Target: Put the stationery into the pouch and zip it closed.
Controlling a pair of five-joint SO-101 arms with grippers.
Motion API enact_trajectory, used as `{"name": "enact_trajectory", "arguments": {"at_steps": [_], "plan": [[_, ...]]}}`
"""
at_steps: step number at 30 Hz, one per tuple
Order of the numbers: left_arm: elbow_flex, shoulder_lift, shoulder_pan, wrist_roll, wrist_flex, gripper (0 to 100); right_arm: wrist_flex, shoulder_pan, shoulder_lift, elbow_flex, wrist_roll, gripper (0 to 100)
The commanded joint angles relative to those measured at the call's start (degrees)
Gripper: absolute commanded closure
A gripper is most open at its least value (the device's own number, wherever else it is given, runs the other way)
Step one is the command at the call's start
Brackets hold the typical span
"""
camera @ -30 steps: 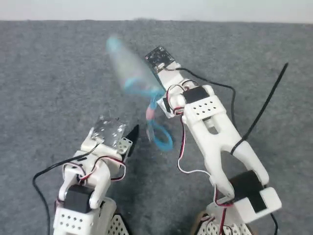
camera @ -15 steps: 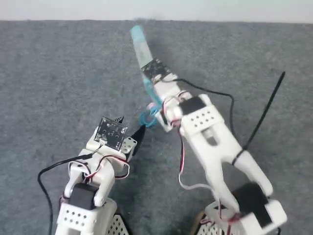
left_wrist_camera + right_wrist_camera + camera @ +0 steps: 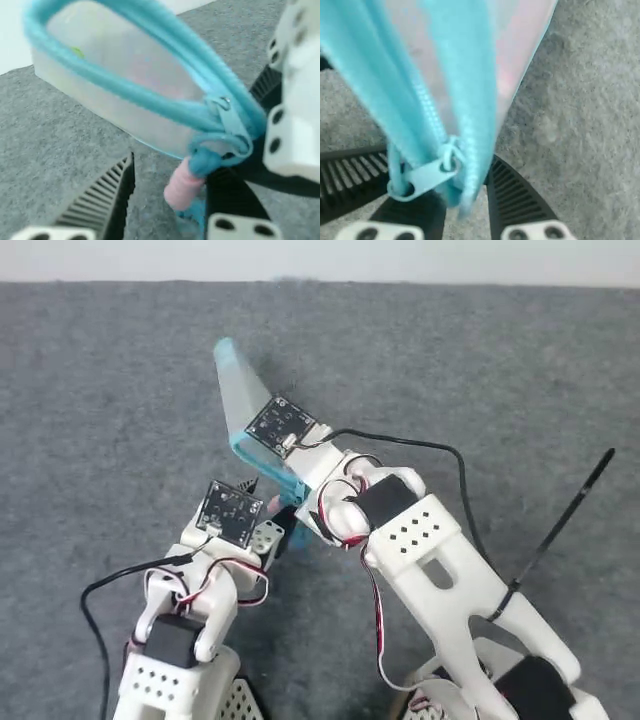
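The right gripper [image 3: 437, 192] holds the pouch [image 3: 240, 390] by one end, the end where the zipper slider [image 3: 427, 175] sits. Its two black ribbed fingers [image 3: 512, 195] are narrow and stand on both sides of the blue zipper band, with the pouch material pressed between them. In the high view the pouch points away from this gripper toward the far left of the grey felt mat [image 3: 120, 390]. It is tilted, and its blue-trimmed far corner is the part furthest from the arms. The pouch is of translucent plastic with a light blue zipper. In the left wrist view the mouth of the pouch gapes open as a long blue loop, and the slider is at the end near the right gripper. Something pink shows dimly through the wall of the pouch, and also a small green spot, but I cannot tell which items they are. From the slider hangs a blue pull with a short pink tag [image 3: 182, 187]. The left gripper [image 3: 167, 200] is just below this tag and its fingers [image 3: 107, 200] are spread fairly wide. The tag hangs between them, closer to one finger, and whether it touches that finger I cannot tell. The two grippers are very near each other above the mat.
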Motion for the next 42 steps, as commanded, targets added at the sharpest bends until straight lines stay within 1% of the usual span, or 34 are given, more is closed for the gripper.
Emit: {"name": "enact_trajectory", "arguments": {"at_steps": [1, 4, 5, 11, 14, 18, 22, 24, 26, 29, 32, 34, 36, 39, 40, 42], "plan": [[-0.92, -0.88, 0.88, 0.79, -2.11, 87, -0.75, -1.54, -0.22, -0.62, 0.88, 99.2], [-1.01, -0.88, 0.88, -0.79, -2.11, 99, -0.75, -0.75, 1.63, -0.70, 0.88, 99.2], [-1.01, -0.88, 0.70, -1.32, -2.02, 100, -0.84, -0.13, 2.24, -0.79, 0.88, 99.2], [-2.07, -0.88, -7.03, -1.32, -2.55, 99, -2.15, 9.01, 4.79, -0.88, 0.88, 99.2], [-2.42, -0.88, -9.32, -1.32, -2.81, 99, -2.77, 13.41, 5.58, -0.88, 1.23, 99.2], [-2.33, -0.88, -9.41, -1.32, -2.81, 99, -2.77, 18.42, 5.85, -0.79, 3.52, 99.2], [-2.24, -0.79, -9.41, -1.32, -2.73, 99, -2.77, 24.04, 5.49, -0.62, 3.78, 99.2], [-2.24, -0.79, -8.97, -1.32, -2.64, 99, -2.59, 25.45, 5.23, -0.44, 4.66, 99.2], [-2.24, -0.79, -8.88, -1.32, -2.64, 99, -2.42, 24.31, 4.70, -0.53, 5.27, 99.1], [-2.24, -0.79, -9.05, -1.32, -2.73, 99, -3.56, 18.07, 1.45, 0.62, 5.54, 98.8], [-2.24, -0.79, -9.41, -1.32, -2.90, 99, -10.42, 11.21, -4.88, 5.45, 5.63, 98.2], [-2.24, -0.79, -9.41, -1.41, -2.90, 99, -15.87, 6.99, -9.27, 9.67, 5.71, 92.8], [-2.24, -0.79, -9.41, -1.41, -2.90, 99, -19.91, 3.47, -12.26, 13.10, 5.71, 83.5], [-2.33, -0.70, -9.41, -1.49, -2.90, 99, -21.23, 0.22, -12.88, 14.24, 6.68, 71.0], [-2.42, -0.62, -9.41, -1.49, -2.90, 99, -21.32, -0.57, -12.53, 14.24, 8.26, 69.0], [-2.42, -0.62, -9.41, -1.49, -2.90, 99, -21.85, -2.07, -11.74, 14.15, 11.25, 68.9]]}}
